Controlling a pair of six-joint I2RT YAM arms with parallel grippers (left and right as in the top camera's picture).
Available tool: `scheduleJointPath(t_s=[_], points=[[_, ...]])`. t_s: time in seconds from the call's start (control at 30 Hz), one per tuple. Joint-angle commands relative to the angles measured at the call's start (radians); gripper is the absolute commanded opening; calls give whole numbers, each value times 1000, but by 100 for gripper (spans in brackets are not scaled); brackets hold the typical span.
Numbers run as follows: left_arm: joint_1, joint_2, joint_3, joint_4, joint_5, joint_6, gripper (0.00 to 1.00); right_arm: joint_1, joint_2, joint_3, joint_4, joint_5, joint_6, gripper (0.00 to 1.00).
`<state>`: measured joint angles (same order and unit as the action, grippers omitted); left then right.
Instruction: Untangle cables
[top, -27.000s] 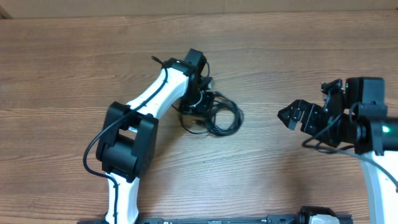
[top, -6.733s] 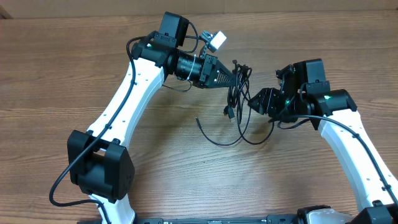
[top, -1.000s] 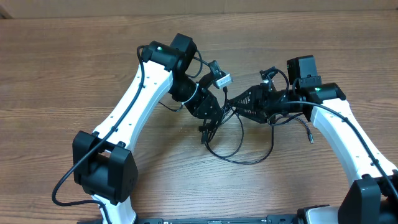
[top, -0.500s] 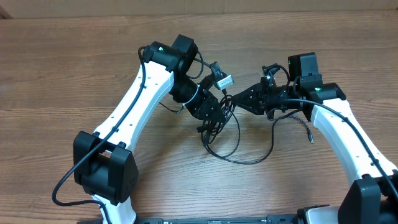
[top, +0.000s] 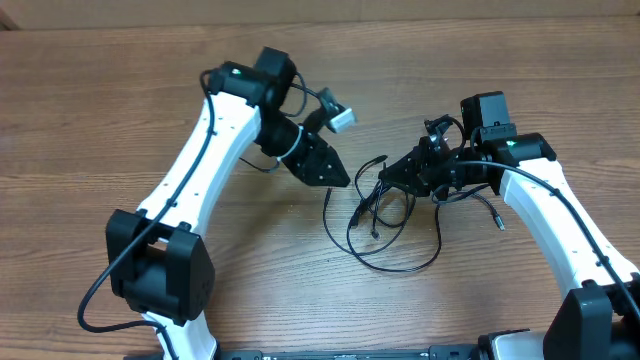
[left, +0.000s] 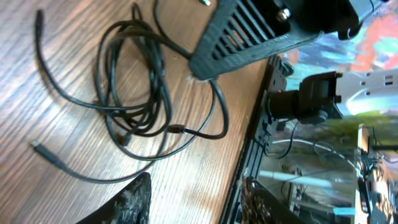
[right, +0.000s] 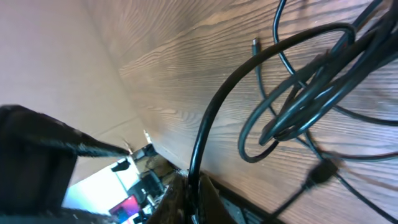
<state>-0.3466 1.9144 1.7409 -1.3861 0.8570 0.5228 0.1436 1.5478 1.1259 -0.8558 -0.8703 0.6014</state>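
Note:
The cables (top: 366, 205) lie as a loose tangle of thin black loops on the wooden table between the two arms. My right gripper (top: 392, 175) is shut on one strand at the tangle's upper right. In the right wrist view that cable (right: 211, 124) runs straight into the closed right gripper (right: 191, 190), with the rest of the loops (right: 305, 106) spread beyond it. My left gripper (top: 340, 180) hangs open just left of the tangle, touching nothing. In the left wrist view the left gripper (left: 196, 205) is empty, and the cables (left: 155, 99) lie ahead of it under the right gripper's finger (left: 249, 37).
The wooden table (top: 120, 110) runs out on all sides of the tangle. One plug end (top: 498, 222) trails beside the right forearm. The front edge of the table (left: 249, 155) shows in the left wrist view.
My left gripper has opened, let go of the cables and drawn back up. The right gripper has shut on one strand, and the tangle now hangs from it, shifted right.

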Motion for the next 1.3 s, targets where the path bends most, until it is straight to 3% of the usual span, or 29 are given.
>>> scheduleJointPath(t_s=[0.0,0.13,0.23,0.33,0.47,0.57,0.7,0.8,0.87,1.03,1.27], points=[[-1,-12,11,3,26,-14,46,-4,3,20,13,6,-34,4],[-1,-12,11,11,23,-15,45,-4,3,20,170,-199,-114,4],[0,-12,10,34,23,-60,42,-4,3,20,252,-227,-132,4],[0,-12,5,87,-23,-174,43,-4,3,20,287,-208,-171,4],[-2,-11,-5,164,-231,-409,44,-4,3,20,247,-51,-190,4],[-2,-6,-6,184,-367,-561,51,-4,3,20,178,94,-192,4],[-10,-5,-11,183,-362,-571,60,-4,3,20,24,381,-191,4],[-33,-5,-19,193,-360,-547,62,-4,3,20,-91,570,-190,4],[-70,-3,-32,232,-364,-526,62,-5,3,20,-201,697,-187,15],[-110,25,-66,315,-420,-536,61,-5,3,20,-272,721,-188,32],[-113,121,-68,330,-444,-538,57,-5,3,20,-288,720,-187,33]])
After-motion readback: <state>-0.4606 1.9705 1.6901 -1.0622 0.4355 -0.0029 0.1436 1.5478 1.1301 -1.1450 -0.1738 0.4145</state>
